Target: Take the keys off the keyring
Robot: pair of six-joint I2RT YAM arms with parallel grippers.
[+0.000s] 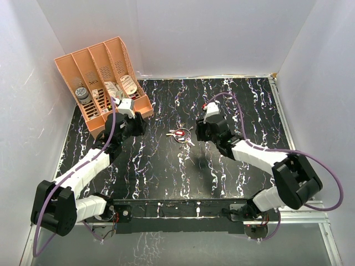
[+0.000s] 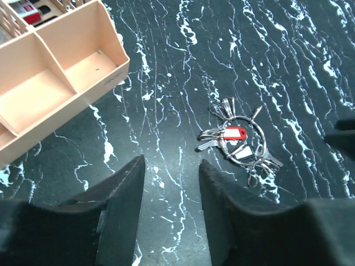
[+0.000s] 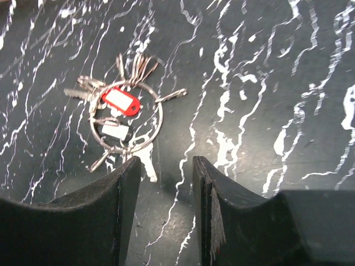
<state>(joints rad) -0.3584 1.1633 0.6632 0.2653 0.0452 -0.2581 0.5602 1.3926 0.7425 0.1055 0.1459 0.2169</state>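
The keyring [image 1: 180, 135] lies flat on the black marbled table between the two arms. It is a thin silver ring [image 3: 156, 98] with several silver keys [image 3: 136, 65] fanned around it and one red key [image 3: 120, 100] tag on it. In the left wrist view the ring [image 2: 260, 133] and red tag [image 2: 234, 133] lie ahead and to the right. My left gripper [image 2: 169, 163] is open and empty, left of the bunch. My right gripper [image 3: 165, 162] is open and empty, just right of the bunch, its left finger [image 3: 127, 177] beside a key.
An orange slotted file organiser [image 1: 105, 75] holding several small items stands at the back left, close behind the left gripper [image 1: 136, 123]; its wall shows in the left wrist view [image 2: 83, 88]. White walls enclose the table [image 1: 249, 105]. The right gripper [image 1: 201, 132] sits near the centre.
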